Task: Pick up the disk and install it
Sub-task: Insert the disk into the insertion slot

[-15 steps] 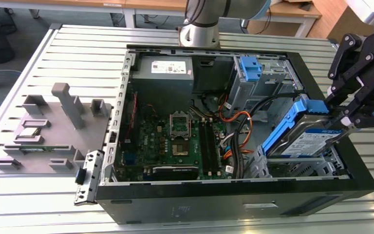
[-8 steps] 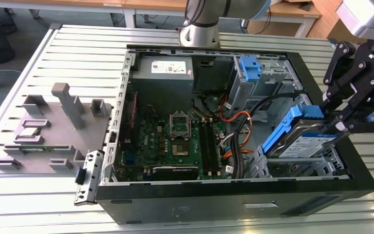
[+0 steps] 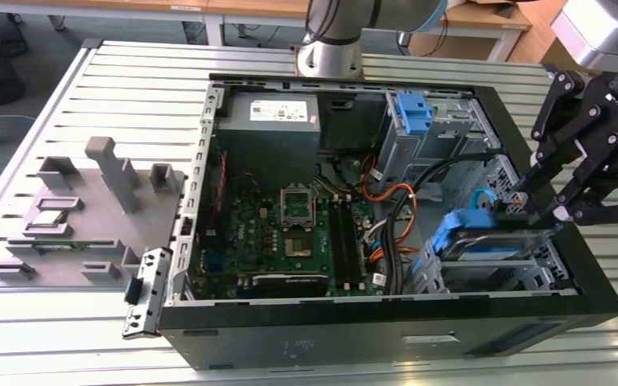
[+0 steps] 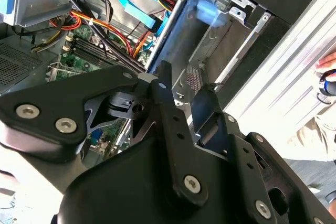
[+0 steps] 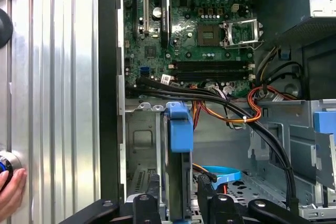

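Gripper [image 5: 177, 190]: just opened around the disk [image 5: 178, 135]. Released on edge, partly inside the metal drive cage [image 5: 140, 140] at a corner of the computer case [image 3: 373, 322], near black cables [image 5: 210, 95].

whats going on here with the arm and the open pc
A robot arm is working on an open computer case that lies on a slotted metal table. Its end effector is down at the drive cage, in the corner of the case at the exterior view's right. It sits over the disk, which stands on edge in the cage. Whether the disk is fully seated isn't clear. A person's hand is near the table.
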Controlling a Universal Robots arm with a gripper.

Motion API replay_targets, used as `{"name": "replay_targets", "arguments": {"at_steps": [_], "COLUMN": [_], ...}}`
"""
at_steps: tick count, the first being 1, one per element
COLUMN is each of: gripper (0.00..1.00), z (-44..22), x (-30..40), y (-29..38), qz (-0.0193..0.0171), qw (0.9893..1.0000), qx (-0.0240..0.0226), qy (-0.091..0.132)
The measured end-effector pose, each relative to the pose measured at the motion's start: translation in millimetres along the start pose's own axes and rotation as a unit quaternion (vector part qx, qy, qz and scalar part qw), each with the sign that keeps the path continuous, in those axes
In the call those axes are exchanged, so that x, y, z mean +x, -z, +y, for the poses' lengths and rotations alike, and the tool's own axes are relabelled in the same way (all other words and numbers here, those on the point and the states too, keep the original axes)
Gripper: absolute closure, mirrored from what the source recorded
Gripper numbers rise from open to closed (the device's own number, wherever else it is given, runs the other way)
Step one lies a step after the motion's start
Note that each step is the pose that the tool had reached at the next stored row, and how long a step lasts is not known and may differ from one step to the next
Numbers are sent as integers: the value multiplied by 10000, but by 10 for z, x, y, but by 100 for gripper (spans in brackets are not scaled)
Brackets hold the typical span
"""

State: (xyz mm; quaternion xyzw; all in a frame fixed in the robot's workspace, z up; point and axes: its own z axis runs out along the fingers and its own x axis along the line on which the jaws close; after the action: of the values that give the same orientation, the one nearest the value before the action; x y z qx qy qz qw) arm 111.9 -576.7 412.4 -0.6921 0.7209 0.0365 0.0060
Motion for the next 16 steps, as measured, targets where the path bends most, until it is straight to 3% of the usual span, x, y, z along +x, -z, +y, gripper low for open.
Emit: {"name": "replay_targets", "arguments": {"at_steps": [3,16], "gripper": [58,58], "z": [1,91], "x": [1,18], "y": [-9,-236], "qz": [-4,-6], "qw": [10000,10000], "qx": [2,41], "qy": [0,47]}}
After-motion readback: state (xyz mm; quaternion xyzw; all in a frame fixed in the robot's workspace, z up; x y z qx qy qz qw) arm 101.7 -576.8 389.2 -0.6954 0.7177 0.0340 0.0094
